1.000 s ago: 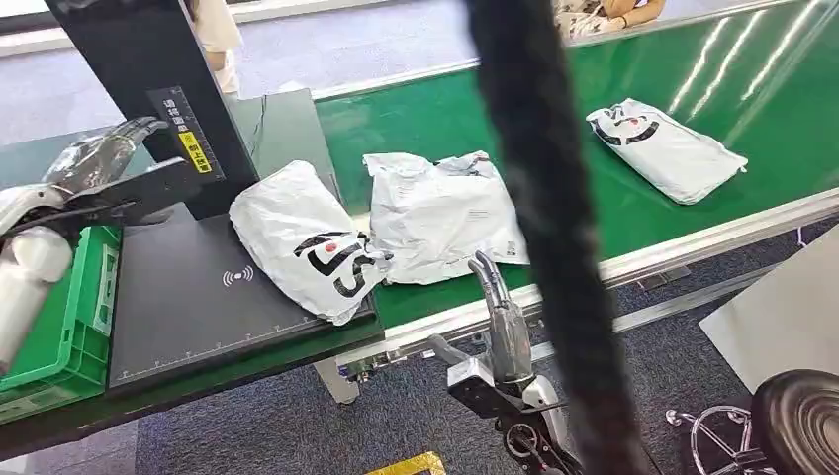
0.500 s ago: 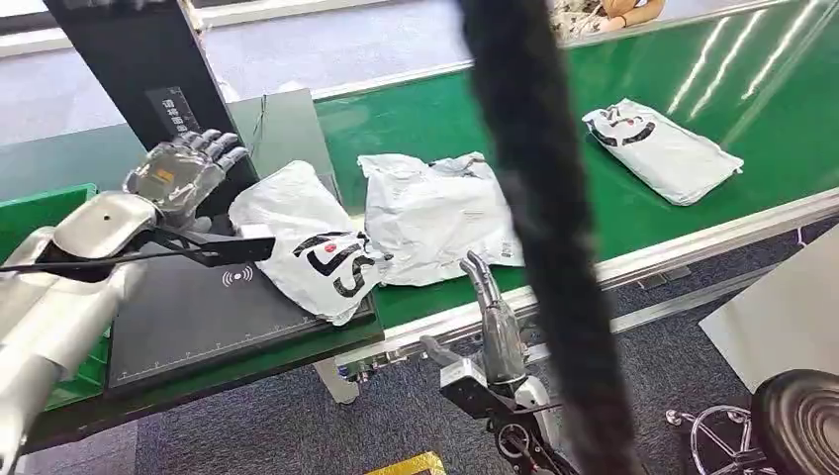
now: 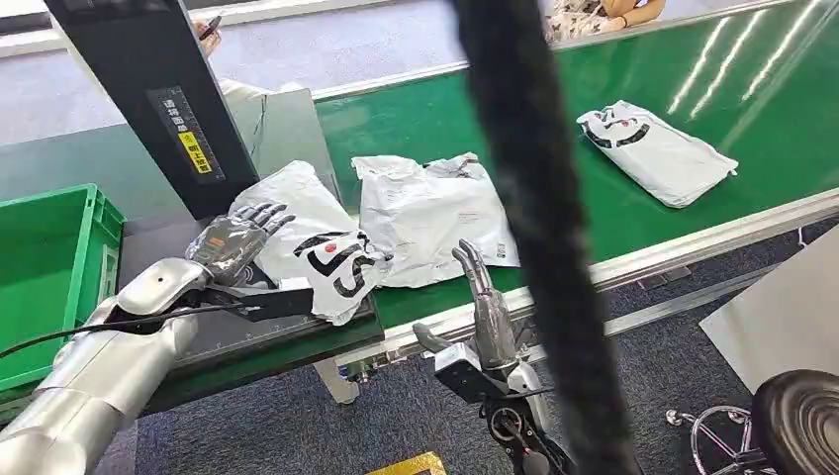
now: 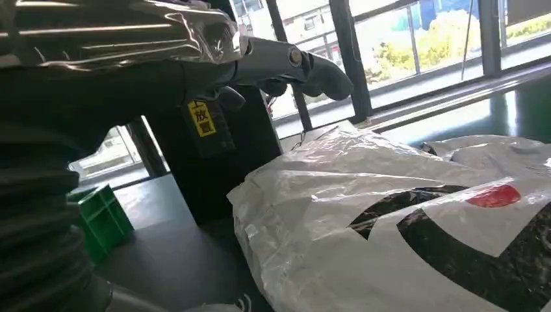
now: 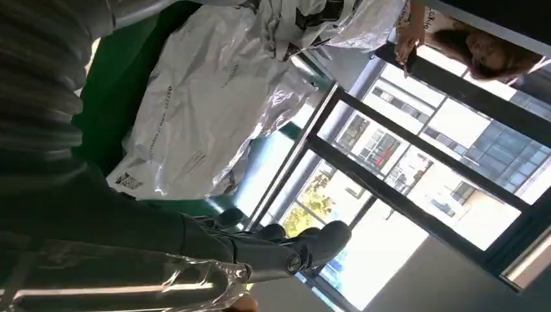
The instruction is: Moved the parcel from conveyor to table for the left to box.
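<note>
Left hand (image 3: 235,242): fingers spread, over the parcel (image 3: 317,242) on the table (image 3: 198,341)
Right hand (image 3: 482,297): fingers straight, holding nothing

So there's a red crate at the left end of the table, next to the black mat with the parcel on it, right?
Not quite: the crate is green, not red, as the head view shows. It does sit at the left end, beside the black mat bearing the parcel.

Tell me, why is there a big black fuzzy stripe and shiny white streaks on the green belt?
Head view: the stripe is something dark hanging too close to the lens, so it blurs; the streaks on the belt are glare. Right wrist view: the window is washed out by daylight.
</note>
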